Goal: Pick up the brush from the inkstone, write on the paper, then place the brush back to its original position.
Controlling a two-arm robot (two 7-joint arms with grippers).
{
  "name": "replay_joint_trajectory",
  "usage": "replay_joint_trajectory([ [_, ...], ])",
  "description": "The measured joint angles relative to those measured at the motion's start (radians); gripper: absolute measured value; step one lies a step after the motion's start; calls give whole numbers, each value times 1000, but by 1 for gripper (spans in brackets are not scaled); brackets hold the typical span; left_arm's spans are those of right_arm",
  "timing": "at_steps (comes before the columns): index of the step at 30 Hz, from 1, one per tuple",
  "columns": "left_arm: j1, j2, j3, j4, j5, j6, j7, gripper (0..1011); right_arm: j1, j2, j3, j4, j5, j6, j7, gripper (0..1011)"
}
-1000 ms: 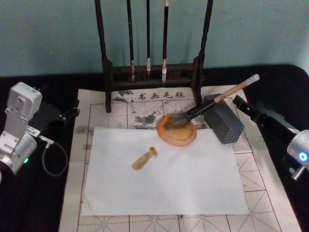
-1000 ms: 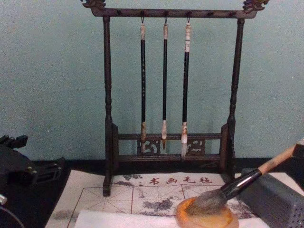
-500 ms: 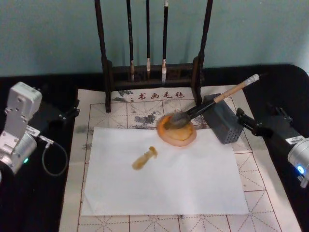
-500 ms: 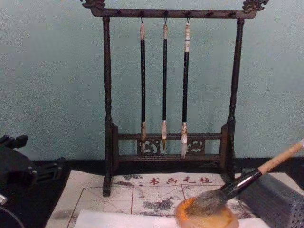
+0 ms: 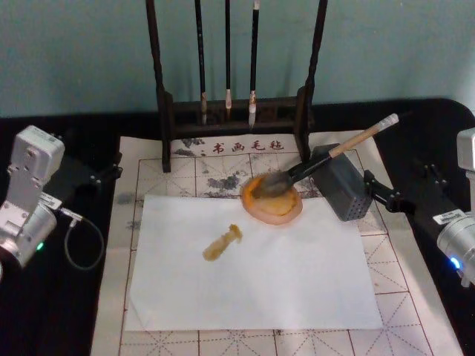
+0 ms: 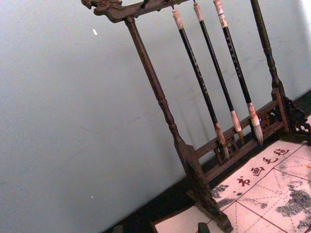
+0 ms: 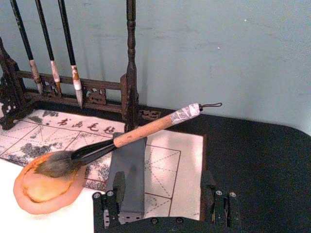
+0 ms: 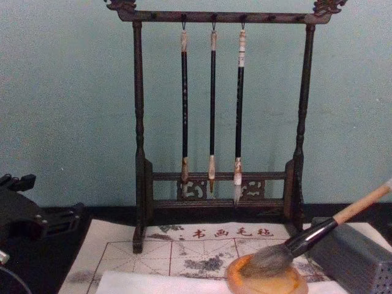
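The right gripper (image 5: 371,187) has its fingers (image 7: 118,182) spread wide and empty, just beside the grey perforated box (image 5: 341,182) and short of the brush (image 5: 326,157); the left gripper (image 5: 100,176) is parked at the table's left edge, and it is spread wide. The inkstone (image 5: 272,200), a shallow glossy orange dish at the top edge of the white paper (image 5: 252,267), holds the brush's bushy grey-brown bristles. From there the black ferrule and tan handle slant up across the box's top to a white end cap with a loop.
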Motion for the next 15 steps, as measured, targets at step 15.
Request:
replay_joint_trajectory([
  [15, 0, 0, 0, 0, 0, 0, 0, 1001, -2, 2, 1, -2, 3, 0, 0, 1002],
])
